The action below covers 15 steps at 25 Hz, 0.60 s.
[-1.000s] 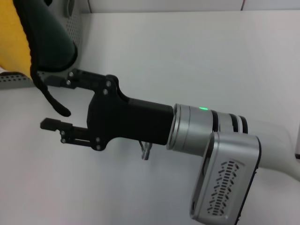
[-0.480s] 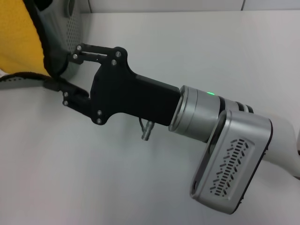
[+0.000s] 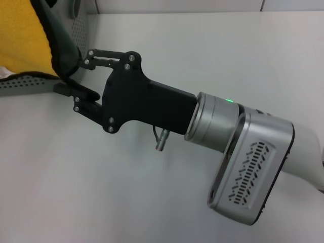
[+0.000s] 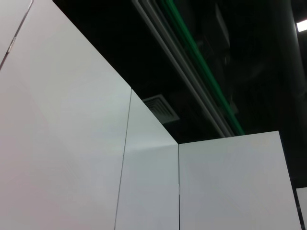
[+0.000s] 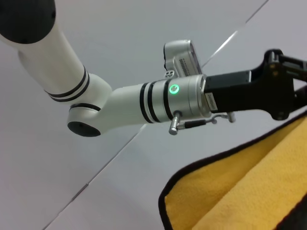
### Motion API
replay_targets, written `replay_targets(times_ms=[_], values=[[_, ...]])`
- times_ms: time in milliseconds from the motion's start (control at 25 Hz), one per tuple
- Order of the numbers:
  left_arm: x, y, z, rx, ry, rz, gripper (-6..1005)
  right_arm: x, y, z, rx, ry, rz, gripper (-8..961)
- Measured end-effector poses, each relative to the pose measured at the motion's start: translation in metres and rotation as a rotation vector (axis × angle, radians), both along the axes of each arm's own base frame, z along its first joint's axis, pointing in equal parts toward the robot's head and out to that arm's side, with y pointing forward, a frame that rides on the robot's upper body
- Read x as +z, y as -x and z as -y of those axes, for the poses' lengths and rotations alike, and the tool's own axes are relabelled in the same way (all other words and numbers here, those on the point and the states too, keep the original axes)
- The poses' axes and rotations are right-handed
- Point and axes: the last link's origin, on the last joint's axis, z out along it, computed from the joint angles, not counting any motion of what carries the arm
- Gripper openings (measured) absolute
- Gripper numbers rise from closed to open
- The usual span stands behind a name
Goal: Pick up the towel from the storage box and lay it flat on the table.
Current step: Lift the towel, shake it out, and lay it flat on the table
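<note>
In the head view the towel (image 3: pixel 23 40) hangs at the far left, its yellow face towards the camera and a dark green fold with black trim running down its right-hand edge. Below and behind it shows the perforated grey-green box (image 3: pixel 20 83), its rim passing under the yellow cloth and a wall rising beside the green fold. Just right of that fold the right pincer (image 3: pixel 71 75) reaches in from the right, tilted slightly upward, its jaws apart with the towel's lower trimmed edge between them: one finger (image 3: pixel 101 52) lies above and beside the fold, the other (image 3: pixel 71 91) below it, over the box rim. The black pincer body leads back to a silver wrist with a green light and a white arm, all above the white counter (image 3: pixel 202 50). In the right wrist view the left arm stretches across towards the yellow towel (image 5: pixel 240 191); the left pincer (image 5: pixel 283 84) sits just above the cloth's black edge, and I cannot tell whether it is open or closed.
</note>
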Motion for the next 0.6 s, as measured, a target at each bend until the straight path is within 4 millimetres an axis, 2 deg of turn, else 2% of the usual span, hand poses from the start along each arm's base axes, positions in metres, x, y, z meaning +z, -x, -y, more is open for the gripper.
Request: replay_targets(times_ms=[360,600], values=[[-0.002,-0.003,-0.001,-0.015,0.009,0.001,13,0.004,-0.002,-0.011,-0.08,0.061,-0.032,311],[-0.005,-0.006,-0.001,-0.032,0.022,0.001,13,0.004,0.0,-0.02,-0.144,0.202,-0.045,279]])
